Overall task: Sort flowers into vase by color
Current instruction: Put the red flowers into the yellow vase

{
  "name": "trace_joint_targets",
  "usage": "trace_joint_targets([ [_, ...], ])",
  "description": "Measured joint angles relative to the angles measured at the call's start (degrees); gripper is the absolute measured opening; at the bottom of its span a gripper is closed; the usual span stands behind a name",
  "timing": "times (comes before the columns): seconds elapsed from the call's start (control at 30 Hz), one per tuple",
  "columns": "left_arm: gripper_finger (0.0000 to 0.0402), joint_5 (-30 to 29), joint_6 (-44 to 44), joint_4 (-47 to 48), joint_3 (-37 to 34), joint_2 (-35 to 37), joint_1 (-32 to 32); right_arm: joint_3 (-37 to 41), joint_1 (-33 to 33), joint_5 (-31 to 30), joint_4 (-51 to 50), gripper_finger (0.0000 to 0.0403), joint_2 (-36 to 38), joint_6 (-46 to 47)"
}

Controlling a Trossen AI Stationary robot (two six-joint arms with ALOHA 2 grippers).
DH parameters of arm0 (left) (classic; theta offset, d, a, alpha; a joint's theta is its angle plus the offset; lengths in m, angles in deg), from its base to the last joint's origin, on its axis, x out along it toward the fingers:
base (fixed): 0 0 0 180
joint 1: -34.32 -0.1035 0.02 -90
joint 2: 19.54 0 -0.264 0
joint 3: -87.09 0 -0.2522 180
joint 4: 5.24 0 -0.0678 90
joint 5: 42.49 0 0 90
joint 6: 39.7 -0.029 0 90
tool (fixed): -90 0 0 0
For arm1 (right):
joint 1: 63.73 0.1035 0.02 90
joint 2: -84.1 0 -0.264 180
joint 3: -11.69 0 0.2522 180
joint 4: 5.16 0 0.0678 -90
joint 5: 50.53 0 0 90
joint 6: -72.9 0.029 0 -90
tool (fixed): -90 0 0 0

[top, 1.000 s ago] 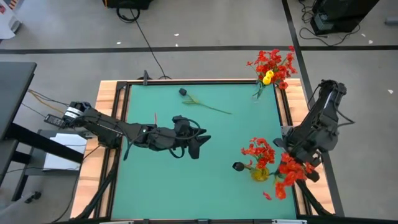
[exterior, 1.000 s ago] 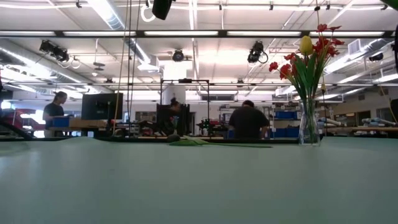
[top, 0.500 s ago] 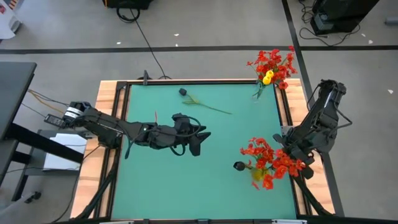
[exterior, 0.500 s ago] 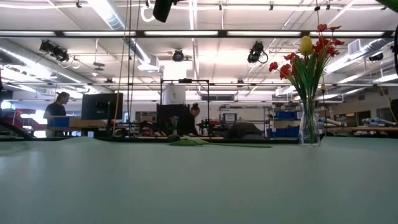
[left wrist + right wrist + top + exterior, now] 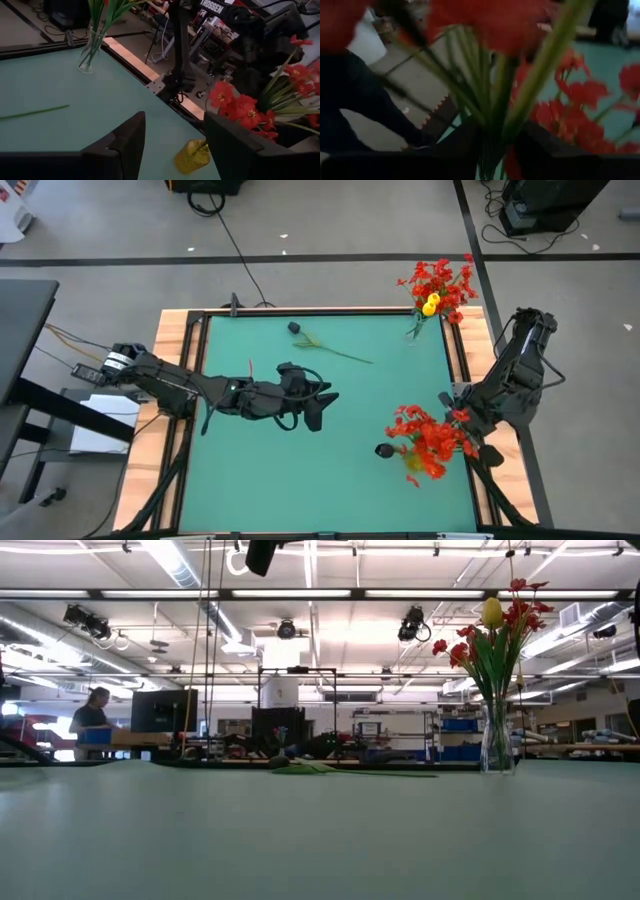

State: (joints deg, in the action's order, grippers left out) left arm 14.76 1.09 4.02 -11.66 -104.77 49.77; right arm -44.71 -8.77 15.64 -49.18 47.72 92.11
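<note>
Red flowers (image 5: 432,438) bunched in yellow vase (image 5: 413,460), dark-headed stem (image 5: 325,346) lying flat

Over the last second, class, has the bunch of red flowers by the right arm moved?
Yes. In the high view the red flowers shifted from the table's right edge inward and up, toward the yellow vase, carried by the right hand.

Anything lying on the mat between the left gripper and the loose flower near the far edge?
No. In the high view, only bare green mat separates the left gripper from the loose flower.
</note>
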Motion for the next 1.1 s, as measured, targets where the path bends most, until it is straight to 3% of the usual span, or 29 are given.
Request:
trace_joint_targets([
  [0.17, 0.0205, 0.0, -0.1, 0.8, 0.0, 0.0, 0.0, 0.0, 0.0, -0.3, -8.3, 0.0195, 0.2, 5.4],
  [0.3, 0.0205, 0.0, -0.1, 1.1, 0.0, 0.0, 0.5, 0.0, 0.0, -0.5, -8.9, 0.0241, 0.2, 6.7],
  [0.63, 0.0206, 0.0, 0.3, 1.1, 0.0, 0.0, 2.7, -2.8, 0.0, 12.0, -10.9, 0.0264, 0.2, 21.5],
  [0.9, 0.0207, 0.0, 1.1, 1.4, 0.0, 0.0, 3.7, -9.0, -0.3, 10.2, -28.1, 0.0325, 0.1, 28.8],
  [1.1, 0.0207, 0.0, 1.2, 2.3, 0.0, 0.0, 4.2, -16.7, -1.9, 10.6, -39.8, 0.0331, -0.9, 33.8],
])
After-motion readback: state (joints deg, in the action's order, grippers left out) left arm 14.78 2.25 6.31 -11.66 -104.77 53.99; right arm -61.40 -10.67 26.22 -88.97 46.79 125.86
